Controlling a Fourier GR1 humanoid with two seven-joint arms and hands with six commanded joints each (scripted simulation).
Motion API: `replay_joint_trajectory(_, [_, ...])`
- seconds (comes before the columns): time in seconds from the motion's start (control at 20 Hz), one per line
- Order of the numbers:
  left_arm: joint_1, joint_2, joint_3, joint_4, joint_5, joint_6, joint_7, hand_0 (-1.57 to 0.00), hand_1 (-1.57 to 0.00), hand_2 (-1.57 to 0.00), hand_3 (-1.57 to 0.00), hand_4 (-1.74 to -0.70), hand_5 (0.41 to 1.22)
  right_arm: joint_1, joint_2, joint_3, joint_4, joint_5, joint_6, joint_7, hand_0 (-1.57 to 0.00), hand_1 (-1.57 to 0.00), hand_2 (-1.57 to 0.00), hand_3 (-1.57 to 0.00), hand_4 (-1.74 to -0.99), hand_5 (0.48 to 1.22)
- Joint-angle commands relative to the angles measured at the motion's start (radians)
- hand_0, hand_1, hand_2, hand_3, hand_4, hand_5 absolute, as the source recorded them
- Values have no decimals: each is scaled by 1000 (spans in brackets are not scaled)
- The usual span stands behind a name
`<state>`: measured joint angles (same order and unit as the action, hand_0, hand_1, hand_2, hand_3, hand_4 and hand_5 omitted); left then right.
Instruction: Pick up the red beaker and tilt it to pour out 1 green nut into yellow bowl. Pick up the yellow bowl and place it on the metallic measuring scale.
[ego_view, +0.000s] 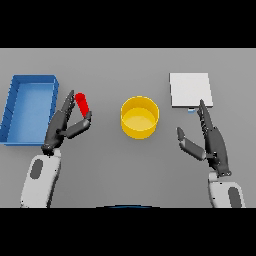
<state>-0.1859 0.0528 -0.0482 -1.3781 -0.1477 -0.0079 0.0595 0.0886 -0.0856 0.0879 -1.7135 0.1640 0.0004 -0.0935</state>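
Yellow bowl (140, 117) smooth, glossy; scale (190, 90) pale matt metal; table (125, 165) matt grey.

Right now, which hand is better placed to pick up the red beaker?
The left hand. Its fingers and thumb already bracket the red beaker, which stands beside the blue tray. The right hand is open across the table, beyond the yellow bowl, near the scale.

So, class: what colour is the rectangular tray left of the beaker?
Blue: the rectangular tray, clearest in the head view.
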Motion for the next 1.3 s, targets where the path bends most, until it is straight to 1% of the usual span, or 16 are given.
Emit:
replay_joint_trajectory(0.0, [-24,1,12,43,1,2,-12,1,1,1,1,-1359,726,2,-3,-6,11,-3,1,-8,1,1,1,1,-1331,686])
replay_joint_trajectory(0.1, [-47,3,31,99,9,1,-40,1,1,1,1,-1345,718,-6,3,-5,16,-1,-5,10,1,1,1,1,-1339,688])
replay_joint_trajectory(0.15, [-65,-2,33,125,10,-2,-45,1,1,1,1,-1339,717,-2,4,-2,12,1,-4,6,1,1,1,1,-1341,689])
replay_joint_trajectory(0.2, [-88,-11,39,158,11,2,-48,1,1,1,1,-1333,714,-12,-2,-11,16,-3,-5,23,1,1,1,1,-1338,688])
replay_joint_trajectory(0.35, [-146,-6,54,225,8,5,-79,1,1,1,1,-1321,713,3,-3,-15,20,-16,5,0,1,1,1,1,-1336,688])
replay_joint_trajectory(0.45, [-193,-10,62,269,3,13,-80,1,1,1,1,-1315,706,1,-8,-15,20,-10,3,-8,1,1,1,1,-1331,687])
replay_joint_trajectory(0.55, [-216,-7,70,300,6,8,-81,1,1,1,1,-1311,703,11,10,-5,24,-12,5,-18,1,1,1,1,-1329,684])
replay_joint_trajectory(0.75, [-252,-5,76,339,9,-4,-94,1,1,1,1,-1332,715,-7,-5,-13,18,-4,-2,8,1,1,1,1,-1311,682])
replay_joint_trajectory(0.9, [-272,-19,89,380,15,7,-150,1,1,-30,-3,-1389,752,-10,-6,-17,15,-5,-6,10,1,1,1,1,-1295,683])
replay_joint_trajectory(0.95, [-273,-36,89,385,16,18,-157,-81,-84,-122,-75,-1416,770,-2,-13,-23,17,-7,-4,3,1,1,1,1,-1291,684])
replay_joint_trajectory(1.0, [-278,-43,100,392,24,29,-143,-253,-276,-307,-220,-1444,795,1,-12,-20,20,-8,0,2,1,1,1,1,-1289,684])
replay_joint_trajectory(1.05, [-293,-40,116,413,28,40,-140,-458,-483,-501,-490,-1443,881,-14,-14,-21,22,-7,0,10,1,1,1,1,-1286,685])
replay_joint_trajectory(1.1, [-306,-51,112,426,10,74,-129,-681,-701,-715,-706,-1441,949,-15,-16,-25,28,-13,2,10,1,1,1,1,-1285,683])
replay_joint_trajectory(1.15, [-317,-54,105,439,-13,102,-134,-859,-875,-886,-879,-1439,1003,-16,-12,-22,20,-12,0,9,1,1,1,1,-1283,683])
replay_joint_trajectory(1.2, [-320,-52,105,451,-24,108,-161,-1001,-1014,-1023,-1018,-1440,1047,-12,-5,-17,20,-10,-1,0,1,1,1,1,-1287,684])
replay_joint_trajectory(1.25, [-320,-53,107,458,-25,106,-186,-1115,-1125,-1133,-1128,-1443,1082,-7,-6,-19,16,-12,-1,8,1,1,1,1,-1290,684])
